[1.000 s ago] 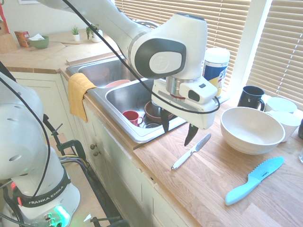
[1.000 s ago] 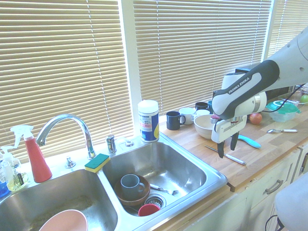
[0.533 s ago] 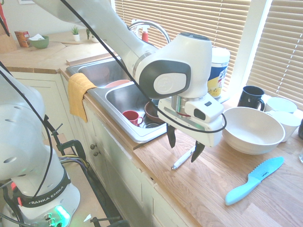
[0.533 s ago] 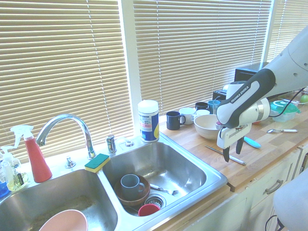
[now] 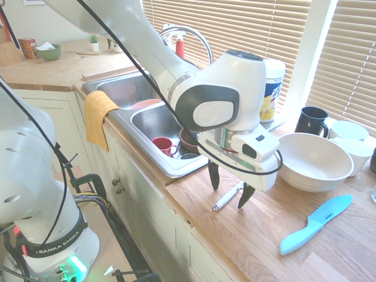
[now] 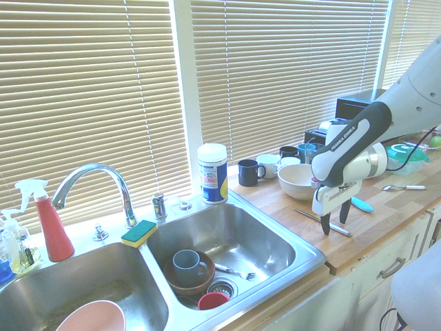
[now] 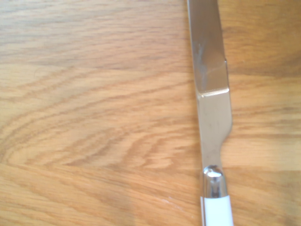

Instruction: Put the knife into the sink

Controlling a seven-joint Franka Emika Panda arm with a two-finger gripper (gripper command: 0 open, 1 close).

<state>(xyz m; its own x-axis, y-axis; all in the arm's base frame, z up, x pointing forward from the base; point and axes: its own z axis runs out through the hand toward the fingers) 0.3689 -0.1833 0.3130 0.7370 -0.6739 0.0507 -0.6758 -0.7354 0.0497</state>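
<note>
Prob. risky from here: knife [image 5: 225,200] lay flat on bench [image 5: 202,227], nr. sink [image 5: 172,173], slim enough to slip or twist if pinched off-centre, e.g. nearer blade than handle. Could also scrape bench w/ tips if lowered too far, or clip sink rim on the way over if lifted too little. End effector [image 5: 231,192]: spread wide, nothing gripped, poised over knife w/ one finger either side; contact w/ bench unclear.

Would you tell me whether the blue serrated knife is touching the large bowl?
Apart: the first exterior view plainly shows bare countertop between the blue serrated knife and the large bowl.
</note>
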